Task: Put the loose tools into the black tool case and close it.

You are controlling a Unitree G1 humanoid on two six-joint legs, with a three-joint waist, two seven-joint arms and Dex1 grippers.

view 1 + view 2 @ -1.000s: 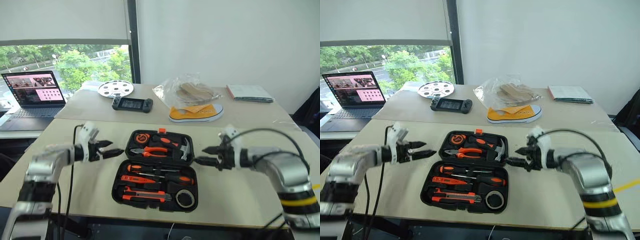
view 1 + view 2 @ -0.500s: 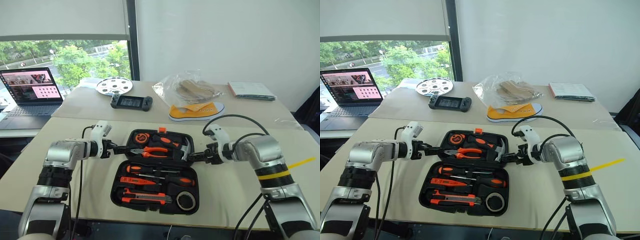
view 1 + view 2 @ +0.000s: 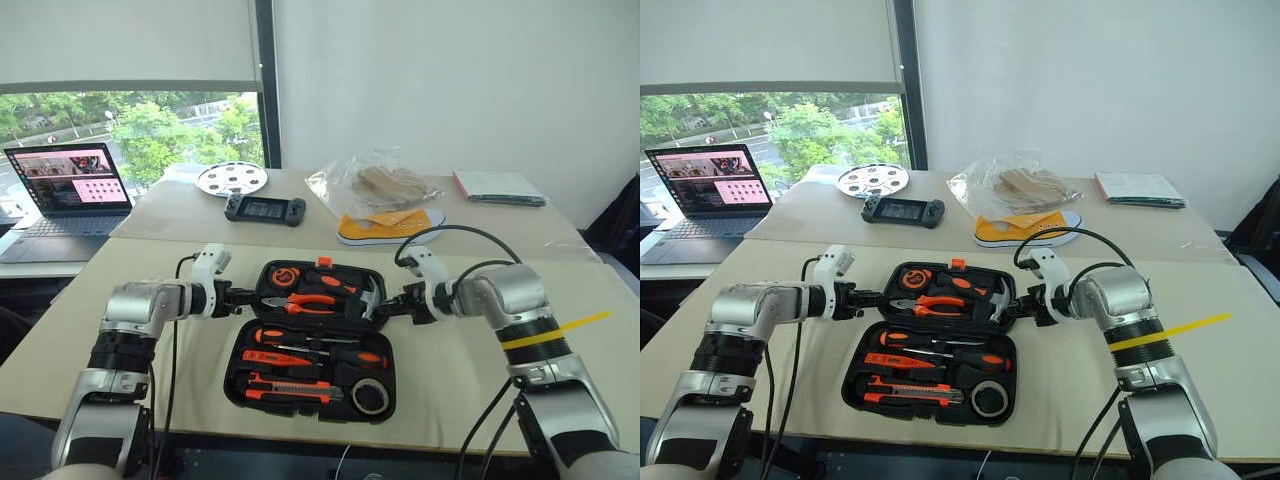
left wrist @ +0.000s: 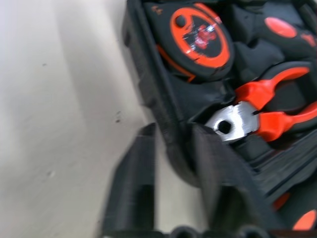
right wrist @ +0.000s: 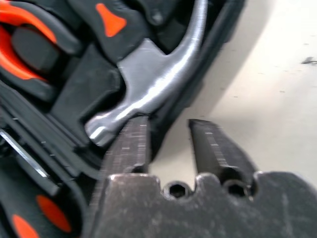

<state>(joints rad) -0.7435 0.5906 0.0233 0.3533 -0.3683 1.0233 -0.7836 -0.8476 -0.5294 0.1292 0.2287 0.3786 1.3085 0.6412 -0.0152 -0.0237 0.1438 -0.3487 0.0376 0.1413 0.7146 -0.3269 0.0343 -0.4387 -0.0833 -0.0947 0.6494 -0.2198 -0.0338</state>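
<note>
The table (image 3: 150,350) carried the black tool case (image 3: 312,342) lying open near its front edge, with screwdrivers (image 3: 318,345), a knife (image 3: 290,391) and a tape roll (image 3: 371,397) seated in the near half. The left gripper (image 3: 246,297) was open at the far half's left rim, and the right gripper (image 3: 388,306) was open at its right rim beside the hammer (image 5: 158,79).

case (image 3: 240,365): black moulded clamshell, lying open and flat on the table, hinge across the middle, orange latch on far edge
far half: holds pliers, hammer, round orange-black tape measure
near half: tools seated in recesses
screwdrivers (image 3: 320,343): two, orange-black handles, thin steel shafts, lying crosswise, one behind the other
knife (image 3: 290,391): orange-black, along near edge
tape roll (image 3: 371,397): dark ring, near right corner
</note>
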